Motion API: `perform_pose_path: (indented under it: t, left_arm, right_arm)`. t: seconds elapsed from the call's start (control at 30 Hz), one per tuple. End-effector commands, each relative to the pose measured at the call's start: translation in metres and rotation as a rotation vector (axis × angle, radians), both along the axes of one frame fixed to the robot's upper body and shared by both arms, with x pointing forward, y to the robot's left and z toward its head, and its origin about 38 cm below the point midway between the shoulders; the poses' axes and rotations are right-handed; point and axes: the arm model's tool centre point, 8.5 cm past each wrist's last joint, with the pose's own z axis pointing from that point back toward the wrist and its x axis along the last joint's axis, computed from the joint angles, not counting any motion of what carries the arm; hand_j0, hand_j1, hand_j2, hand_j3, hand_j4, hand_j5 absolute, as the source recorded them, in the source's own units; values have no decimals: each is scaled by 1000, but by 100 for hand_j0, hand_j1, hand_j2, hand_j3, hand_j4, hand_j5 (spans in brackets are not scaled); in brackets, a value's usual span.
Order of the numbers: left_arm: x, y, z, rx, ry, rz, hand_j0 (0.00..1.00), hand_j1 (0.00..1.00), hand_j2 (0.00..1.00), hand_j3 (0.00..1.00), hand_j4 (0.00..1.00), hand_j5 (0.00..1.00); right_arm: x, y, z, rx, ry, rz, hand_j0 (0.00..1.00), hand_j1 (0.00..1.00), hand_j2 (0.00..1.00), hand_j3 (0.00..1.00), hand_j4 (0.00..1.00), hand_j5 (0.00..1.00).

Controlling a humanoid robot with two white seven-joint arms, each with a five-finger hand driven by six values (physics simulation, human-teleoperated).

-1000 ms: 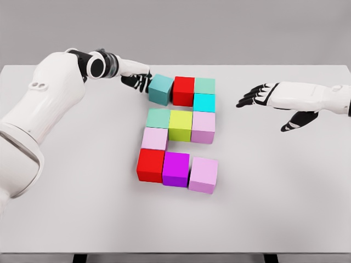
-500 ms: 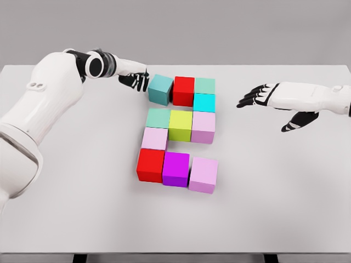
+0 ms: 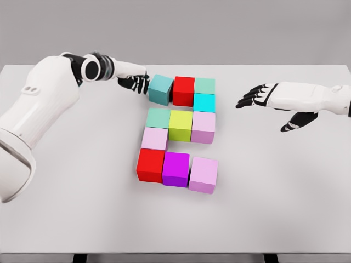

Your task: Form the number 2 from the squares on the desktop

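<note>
Hovering by the teal cube block [image 3: 161, 89] in the frame's upper middle, the left hand [image 3: 135, 81] holds nothing with loosely curled fingers while the right hand [image 3: 267, 96] hangs spread; rigid and light-looking, it should push squarely from its flat left face

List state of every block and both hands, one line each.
Teal cube, top left: skewed, left hand's fingertips at its left face.
Red cube, top row: seated in row.
Pale green cube, top right: seated.
Cyan cube: seated below it.
Pink cube, bottom right: slightly out of line.
Left hand: at the teal cube, no grasp.
Right hand: open, above the table.
</note>
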Motion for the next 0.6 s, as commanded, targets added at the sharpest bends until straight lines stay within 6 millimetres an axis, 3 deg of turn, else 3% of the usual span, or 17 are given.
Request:
perform_pose_path:
  t: [0.0,0.2,0.57]
  left_arm:
    - [0,2,4,-13,-6,0,38,38,38,38,38,38]
    - [0,15,4,3,-7,16,38,38,38,38,38,38]
    - [-8,7,-5,-9,2,-19,38,38,38,38,38,38]
  right_arm:
    - [0,0,1,4,1,-2,100,100,100,100,100,100]
    - [0,0,1,4,1,-2,100,100,100,100,100,100]
    - [-1,2,2,7,-1,6,100,100,100,100,100,100]
